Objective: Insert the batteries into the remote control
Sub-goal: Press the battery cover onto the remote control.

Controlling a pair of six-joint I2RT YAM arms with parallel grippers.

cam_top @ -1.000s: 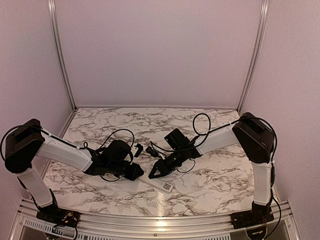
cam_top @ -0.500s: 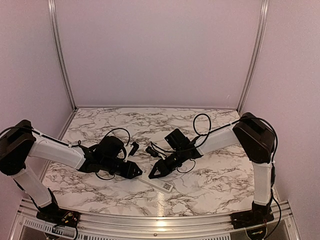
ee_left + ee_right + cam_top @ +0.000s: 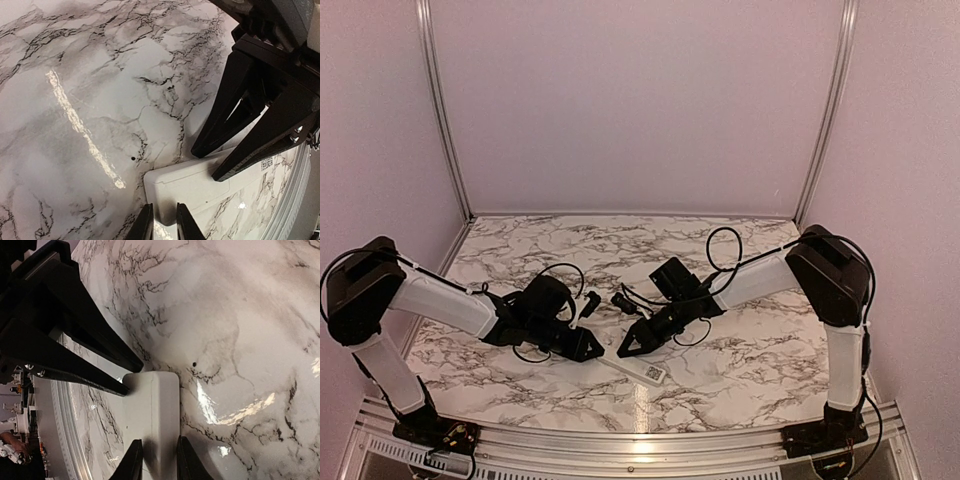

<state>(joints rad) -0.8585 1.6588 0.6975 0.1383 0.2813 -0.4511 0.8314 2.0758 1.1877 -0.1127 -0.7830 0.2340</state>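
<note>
- Top view: the remote control lies on the marble table, label side up, and has not moved over the last second. The right gripper reaches it from the far side and has held its pose. The left gripper sits at the remote's left end; its arm swung outward and has come back.
- Left wrist view: the left gripper has its jaws nearly together against the remote's end wall. They widened a little and began to narrow again within the second. Whether they now pinch the plastic cannot be told. The right gripper's fingers slope down onto the remote just beyond.
- Right wrist view: the right gripper is at the remote's far long edge, one finger over the label face and the other beside the far side.
- Reading: the right arm appears to be steadying the remote while the left works at its end, probably on the battery cover. No open bay shows and no batteries can be made out, so loading looks not yet begun.
</note>
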